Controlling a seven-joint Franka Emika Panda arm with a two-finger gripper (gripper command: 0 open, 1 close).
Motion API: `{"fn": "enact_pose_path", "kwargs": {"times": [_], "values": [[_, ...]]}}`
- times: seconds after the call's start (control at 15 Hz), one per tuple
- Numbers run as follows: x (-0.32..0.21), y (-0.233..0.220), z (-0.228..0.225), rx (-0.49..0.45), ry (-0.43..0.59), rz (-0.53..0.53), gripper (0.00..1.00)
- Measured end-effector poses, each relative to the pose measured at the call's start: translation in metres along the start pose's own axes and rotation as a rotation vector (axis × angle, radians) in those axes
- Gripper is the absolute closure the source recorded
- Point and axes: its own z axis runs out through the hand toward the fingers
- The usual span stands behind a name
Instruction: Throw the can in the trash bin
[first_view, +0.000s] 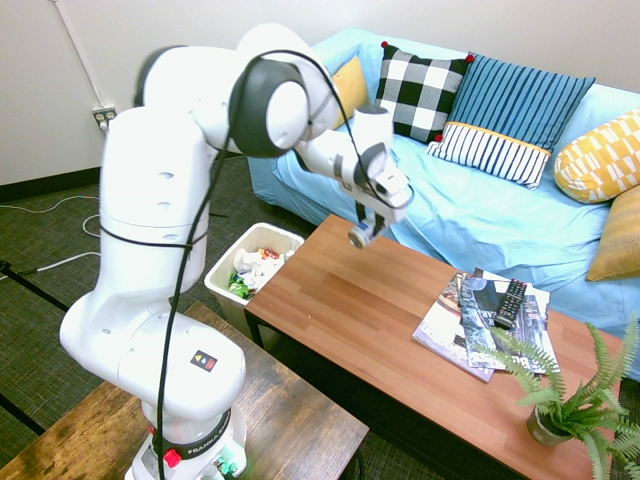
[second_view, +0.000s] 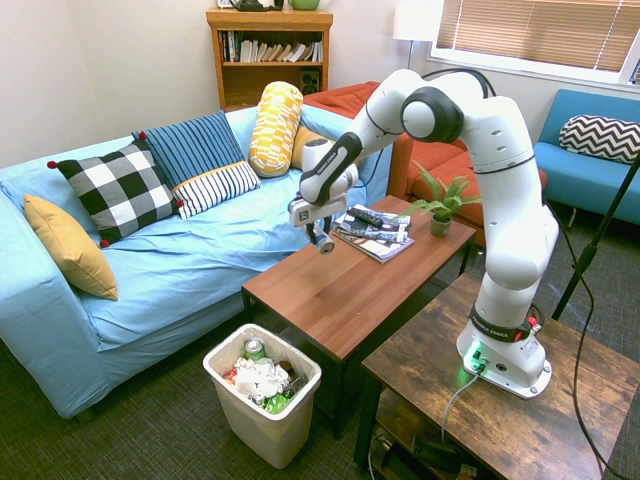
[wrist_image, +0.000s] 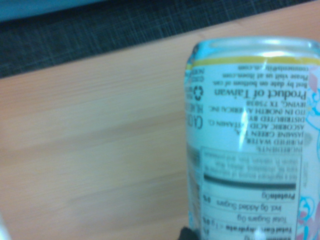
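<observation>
our two-finger gripper (second_view: 318, 223) grips the small white cylindrical can (second_view: 323, 243) above the brown wooden table (second_view: 320, 290); next we should carry it over the off-white plastic trash bin (second_view: 262, 425).

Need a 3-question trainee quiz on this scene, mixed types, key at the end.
1. Multiple choice: What does the white robot arm's two-finger gripper hold?
a) the black remote control
b) the white printed metal can
c) a yellow cushion

2. True or false: The off-white plastic trash bin already has trash in it.

3. Fill in: The black remote control lies on the ____ on the brown wooden coffee table.

Key: 1 b; 2 true; 3 magazines
</observation>
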Motion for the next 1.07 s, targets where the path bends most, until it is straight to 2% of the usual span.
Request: {"fn": "enact_pose_path", "kwargs": {"times": [0.13, 0.33, 0.53, 0.73, 0.8, 1.07], "values": [[-0.091, -0.03, -0.036, -0.007, 0.018, -0.082, 1.0], [-0.194, -0.048, -0.03, -0.025, 0.021, -0.179, 1.0], [-0.252, -0.048, -0.002, -0.063, 0.014, -0.231, 1.0], [-0.284, -0.047, 0.033, -0.081, -0.002, -0.262, 1.0], [-0.291, -0.046, 0.044, -0.085, -0.006, -0.27, 0.0], [-0.295, -0.044, 0.073, -0.099, -0.018, -0.276, 0.0]]}}
